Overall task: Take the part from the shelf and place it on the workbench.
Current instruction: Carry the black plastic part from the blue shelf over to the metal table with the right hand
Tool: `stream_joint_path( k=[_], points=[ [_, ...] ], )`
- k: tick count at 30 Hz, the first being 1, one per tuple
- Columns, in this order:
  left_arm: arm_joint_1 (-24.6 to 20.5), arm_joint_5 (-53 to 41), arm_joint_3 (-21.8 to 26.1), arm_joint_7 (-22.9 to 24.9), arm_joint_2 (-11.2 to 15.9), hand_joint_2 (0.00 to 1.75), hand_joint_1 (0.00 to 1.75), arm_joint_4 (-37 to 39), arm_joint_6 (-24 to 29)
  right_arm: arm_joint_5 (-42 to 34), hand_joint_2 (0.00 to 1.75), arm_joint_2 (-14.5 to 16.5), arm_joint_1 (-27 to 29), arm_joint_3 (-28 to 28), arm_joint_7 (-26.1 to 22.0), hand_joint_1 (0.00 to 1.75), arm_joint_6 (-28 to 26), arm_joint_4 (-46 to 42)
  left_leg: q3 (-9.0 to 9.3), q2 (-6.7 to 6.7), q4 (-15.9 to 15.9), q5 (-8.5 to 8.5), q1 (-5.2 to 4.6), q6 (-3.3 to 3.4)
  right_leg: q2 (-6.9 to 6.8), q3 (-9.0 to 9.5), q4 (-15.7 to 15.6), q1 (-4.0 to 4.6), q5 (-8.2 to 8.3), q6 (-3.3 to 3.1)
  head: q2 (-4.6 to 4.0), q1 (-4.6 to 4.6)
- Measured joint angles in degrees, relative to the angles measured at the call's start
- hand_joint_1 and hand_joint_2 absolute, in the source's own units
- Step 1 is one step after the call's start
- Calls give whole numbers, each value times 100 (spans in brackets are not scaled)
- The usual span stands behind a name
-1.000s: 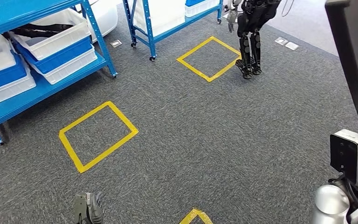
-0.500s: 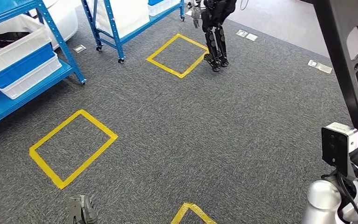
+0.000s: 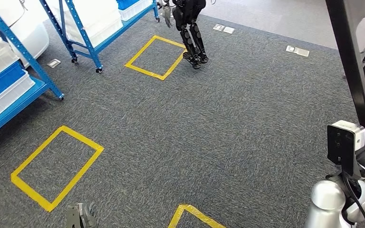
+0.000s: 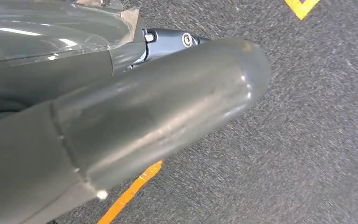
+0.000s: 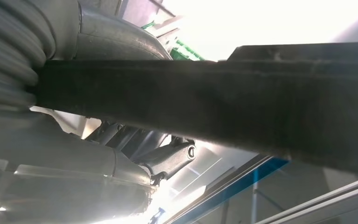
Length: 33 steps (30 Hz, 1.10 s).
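On the far left, a blue metal shelf (image 3: 16, 102) is holding white and blue plastic bins (image 3: 2, 83), and the grey carpet (image 3: 228, 123) is running flat and speckled out from its feet. Just to the right of the shelf, a yellow tape square (image 3: 57, 168) is lying on that carpet. Below it, at the picture's bottom edge, the left hand (image 3: 80, 217) is peeking in, dark and ribbed; the left wrist view is showing its smooth grey thumb (image 4: 158, 116) over the carpet with nothing against it, though whether the fingers are apart or curled I cannot tell. Further from the shelf, a second yellow square (image 3: 156, 58) is sitting beside another robot's black legs (image 3: 193, 40), with wide open carpet between there and the right side. Far right of the shelf, the part (image 3: 359, 71), a long flat black piece with cut-out holes, is standing up tall. The right wrist view is showing what the head view hides: the right hand (image 5: 74, 135) is clamping on that matte black bar, thumb and dark fingers wrapping it.
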Motion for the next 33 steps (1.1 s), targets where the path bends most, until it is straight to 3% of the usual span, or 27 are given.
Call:
stream_joint_path(
  k=[2, 4, 6, 7, 8, 10, 12, 14, 15, 16, 17, 19, 21, 22, 24, 25, 28, 30, 31, 32, 33],
  points=[
    [26, 13, 26, 0, 2, 0, 0, -9, 1, 1, 175, 22, -1, 12, -1, 175, 2, 14, 102, -41, -334, 334, 3, 28, 155, 12, 5, 4, 0, 1, 0, -2],
    [39, 22, 52, 0, 6, 0, 0, -27, 1, 3, 175, 39, -20, 33, -3, 175, 11, 24, 461, -257, -1173, 803, 23, 57, 299, 18, 16, 11, 3, 9, 0, 0],
    [65, 38, 105, 0, 10, 0, 0, -59, 0, 0, 175, 51, -74, 82, -4, 175, 49, 45, 648, -458, -1620, 961, 32, 55, 425, -23, 32, 15, 23, 42, 0, 2],
    [80, 51, 136, 1, 10, 0, 0, -78, -1, -4, 175, 56, -101, 109, -4, 175, 72, 62, 667, -482, -1676, 958, 23, 52, 486, -51, 33, 12, 39, 69, 0, -1],
    [91, 65, 169, 1, 5, 0, 0, -108, -2, -10, 175, 59, -121, 130, -4, 175, 89, 84, 668, -405, -1697, 975, 21, 77, 529, -80, 29, 2, 55, 102, 0, -3],
    [98, 83, 228, -1, 2, 0, 0, -166, -4, -16, 175, 60, -159, 149, 1, 175, 109, 125, 680, -258, -1740, 1020, 23, 149, 336, -191, 155, 17, -14, 137, 0, 7],
    [111, 85, 294, -4, 15, 0, 0, -208, -6, -16, 175, 61, -228, 171, 18, 175, 148, 173, 679, -91, -1764, 1046, 14, 204, 3, -517, 809, 42, -317, 117, 0, 34],
    [135, 83, 349, -3, 31, 0, 0, -222, -6, -13, 175, 63, -269, 193, 36, 175, 186, 228, 664, 75, -1764, 1047, -2, 219, -111, -891, 1640, 40, -620, 113, 0, 54],
    [144, 81, 369, -3, 35, 0, 0, -225, -7, -13, 175, 63, -271, 197, 42, 175, 193, 253, 661, 147, -1764, 1045, -5, 219, -123, -964, 1823, 37, -663, 136, 0, 57],
    [149, 78, 386, -2, 36, 0, 0, -227, -7, -13, 175, 63, -272, 198, 50, 175, 199, 277, 663, 216, -1763, 1040, -6, 218, -138, -925, 1783, 34, -624, 172, 0, 60],
    [151, 74, 400, -2, 36, 0, 0, -233, -8, -13, 175, 63, -276, 198, 56, 175, 203, 297, 668, 277, -1763, 1034, -7, 216, -167, -792, 1552, 33, -527, 211, 0, 61],
    [151, 55, 426, -3, 36, 0, 0, -252, -7, -8, 175, 64, -306, 204, 64, 175, 204, 325, 691, 391, -1761, 1011, -16, 191, -416, -303, 648, 46, -243, 260, 0, 65],
    [154, 35, 448, -3, 36, 0, 0, -272, -2, 1, 175, 68, -347, 222, 63, 175, 204, 349, 700, 491, -1755, 986, -49, 146, -622, 20, 55, 95, -79, 224, 0, 63],
    [158, 29, 458, -2, 34, 0, 0, -279, 1, 5, 175, 71, -359, 231, 62, 175, 203, 365, 700, 536, -1753, 980, -63, 128, -622, 43, 4, 117, -72, 191, 0, 59],
    [167, 24, 491, -2, 17, 0, 0, -299, 10, 20, 175, 78, -371, 243, 52, 175, 200, 401, 715, 646, -1756, 969, -66, 93, -473, 24, 2, 119, -46, 137, 0, 51],
    [170, 22, 513, -3, 10, 0, 0, -317, 17, 29, 175, 85, -383, 252, 46, 175, 197, 417, 693, 587, -1702, 906, -51, 66, -407, 27, -10, 95, -35, 111, 0, 46],
    [190, 15, 576, -4, 0, 0, 0, -357, 41, 42, 175, 141, -448, 318, 29, 175, 190, 472, 282, 119, -822, 390, 12, -14, -202, 45, -37, 28, -12, 7, 0, 16],
    [220, 14, 605, -4, -1, 0, 0, -361, 50, 43, 175, 171, -464, 344, 25, 175, 190, 510, -77, 8, -119, 155, 22, -36, -75, 42, -35, 29, -10, -14, 0, 9],
    [236, 8, 627, -4, -1, 0, 0, -367, 53, 44, 175, 180, -473, 349, 25, 175, 190, 536, -158, -6, -10, 196, 28, -42, 6, 44, -29, 30, -11, -13, 0, 10],
    [249, -3, 651, -4, 0, 0, 0, -378, 54, 46, 175, 187, -486, 354, 25, 175, 189, 562, -144, -18, -98, 331, 36, -43, 89, 49, -23, 30, -11, -12, 0, 10],
    [256, -17, 676, -4, 2, 0, 0, -391, 52, 47, 175, 192, -507, 362, 25, 175, 187, 583, -11, -63, -428, 561, 53, -41, 171, 56, -15, 26, -12, -11, 0, 9]
  ],
)
